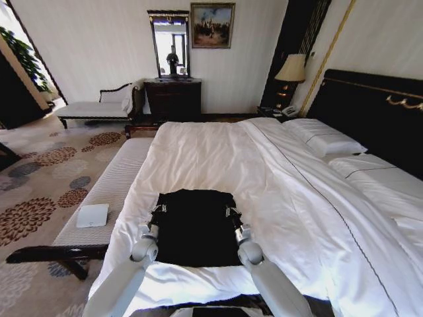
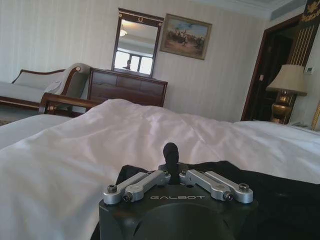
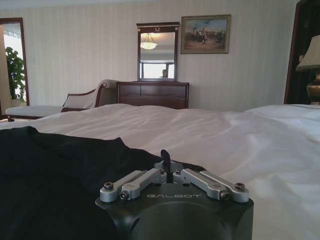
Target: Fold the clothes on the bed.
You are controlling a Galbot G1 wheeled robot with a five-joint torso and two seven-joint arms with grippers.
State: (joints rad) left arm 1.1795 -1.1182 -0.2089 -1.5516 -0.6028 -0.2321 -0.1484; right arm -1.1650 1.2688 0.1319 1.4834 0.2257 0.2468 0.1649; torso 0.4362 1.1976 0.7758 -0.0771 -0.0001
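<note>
White bed (image 1: 218,152) fills the frame's middle; a black shirt (image 1: 195,228) lies at lower centre, seemingly partly folded into a rectangle. Left gripper (image 1: 158,212) and right gripper (image 1: 232,215) pinch its side edges, fingers pressed together. More folds likely remain.

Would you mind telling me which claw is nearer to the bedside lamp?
The right claw. It sits on the right edge of the black T-shirt, on the side toward the lamp; the left claw sits on the shirt's opposite edge, farther away.
</note>
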